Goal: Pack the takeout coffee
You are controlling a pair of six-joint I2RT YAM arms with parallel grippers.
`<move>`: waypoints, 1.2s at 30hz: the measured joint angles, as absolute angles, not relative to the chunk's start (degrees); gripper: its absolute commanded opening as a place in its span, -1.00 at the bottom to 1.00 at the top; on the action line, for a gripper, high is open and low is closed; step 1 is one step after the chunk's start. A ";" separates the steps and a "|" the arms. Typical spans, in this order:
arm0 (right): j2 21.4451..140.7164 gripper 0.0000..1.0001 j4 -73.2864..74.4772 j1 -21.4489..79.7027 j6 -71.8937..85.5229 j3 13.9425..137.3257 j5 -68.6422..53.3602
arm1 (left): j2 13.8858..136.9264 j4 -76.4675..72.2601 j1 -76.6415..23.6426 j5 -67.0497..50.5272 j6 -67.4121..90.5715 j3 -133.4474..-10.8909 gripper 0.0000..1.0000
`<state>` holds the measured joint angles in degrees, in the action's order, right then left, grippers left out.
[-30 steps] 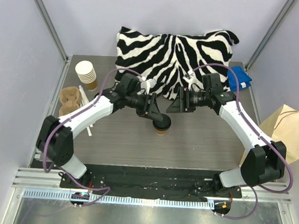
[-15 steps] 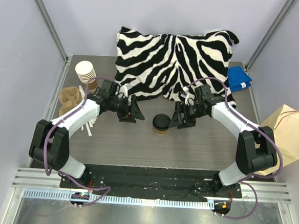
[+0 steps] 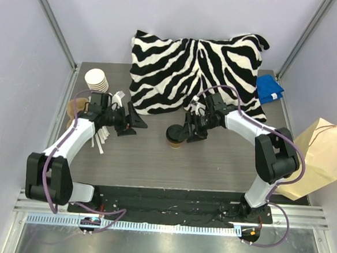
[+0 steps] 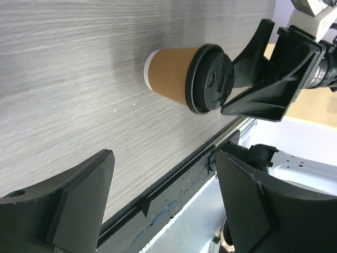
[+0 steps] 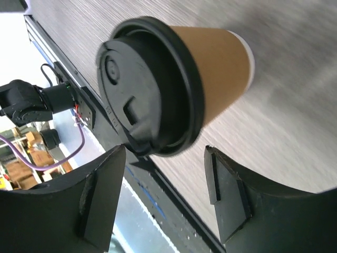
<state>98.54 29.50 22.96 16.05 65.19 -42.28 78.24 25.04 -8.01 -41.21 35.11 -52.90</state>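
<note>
The takeout coffee [image 3: 175,136], a kraft-brown cup with a black lid, stands upright on the grey table [image 3: 223,165] in front of the zebra pillow. My right gripper [image 3: 190,128] is close against its right side and open. In the right wrist view the cup [image 5: 210,58] sits just beyond my right gripper [image 5: 164,152], not between the fingers. My left gripper [image 3: 135,123] is open well to the cup's left with nothing in it. In the left wrist view the cup [image 4: 168,76] lies far ahead of the left gripper [image 4: 164,157].
A brown paper bag [image 3: 322,154] stands at the table's right edge. A stack of unlidded cups [image 3: 96,82] and a cardboard cup carrier [image 3: 76,111] are at the left. A zebra pillow [image 3: 196,62] and blue cloth [image 3: 269,88] lie at the back.
My left gripper let go of the cup's lid, opened wider and drew back to the left. The right gripper moved left and down to the cup, which shifted slightly left.
</note>
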 measured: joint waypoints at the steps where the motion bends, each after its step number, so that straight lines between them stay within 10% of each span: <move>1: 99.04 0.37 28.99 23.46 16.23 65.67 -42.28 | 77.10 25.06 -7.51 -41.21 35.16 -52.14 0.69; 36: 123.33 0.39 20.78 37.63 17.12 91.26 -44.42 | 76.01 36.47 13.72 -41.32 26.15 -60.82 0.62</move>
<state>123.33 20.78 37.63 17.12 91.26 -44.42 76.01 36.47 13.72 -41.32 26.15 -60.82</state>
